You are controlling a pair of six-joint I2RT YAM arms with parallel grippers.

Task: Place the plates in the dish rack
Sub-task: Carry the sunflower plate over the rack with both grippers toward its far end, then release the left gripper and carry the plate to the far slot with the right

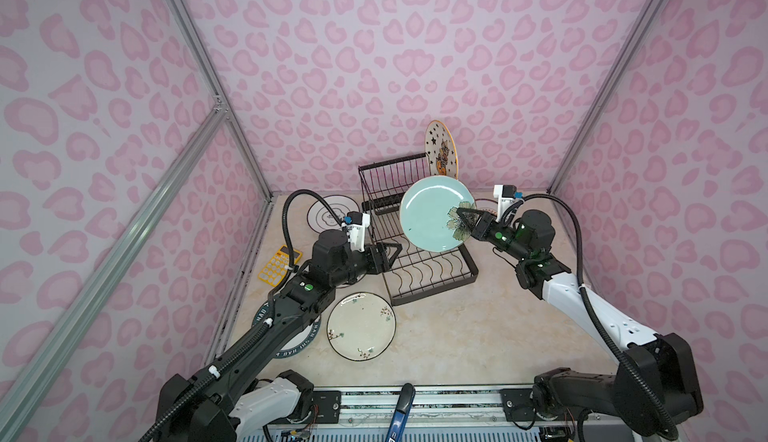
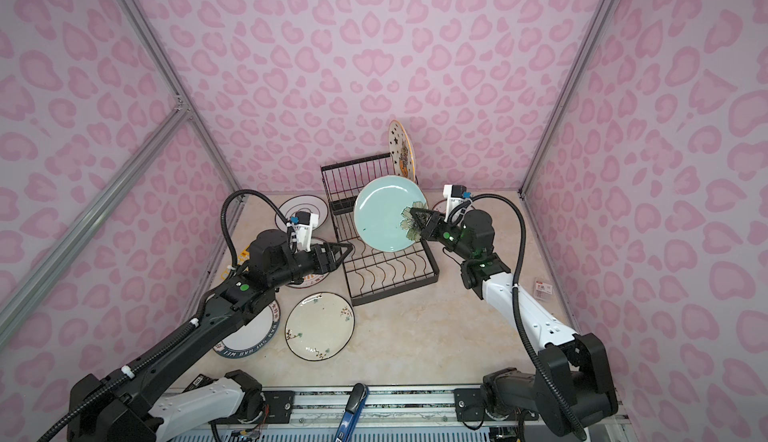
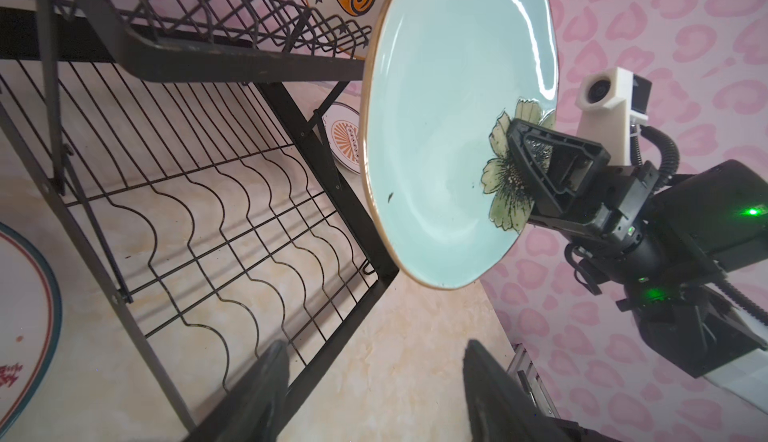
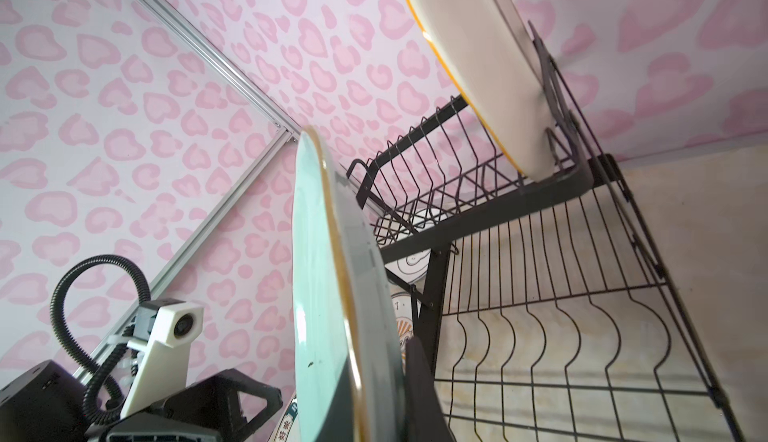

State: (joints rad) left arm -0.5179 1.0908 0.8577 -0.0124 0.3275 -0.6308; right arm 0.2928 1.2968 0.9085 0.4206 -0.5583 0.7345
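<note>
Arm (image 1: 561, 290) aloft, fingers (image 1: 467, 216) on blue plate (image 1: 424, 211)

"The pale blue plate (image 3: 436, 128) is so shiny! Bright light spots sit on it. It looks smooth, like glass."

"The dish rack (image 3: 232, 66) is thin black metal wire. It is dull, not shiny."

"The cream floral plate (image 1: 360, 325) shines a bit too. The table top (image 1: 457, 336) looks like smooth pale stone."

"The frame bars (image 1: 124, 242) are silver metal. The yellow calculator (image 1: 279, 264) looks like plastic, and the black cable hose (image 1: 284, 224) is bumpy plastic."
</note>
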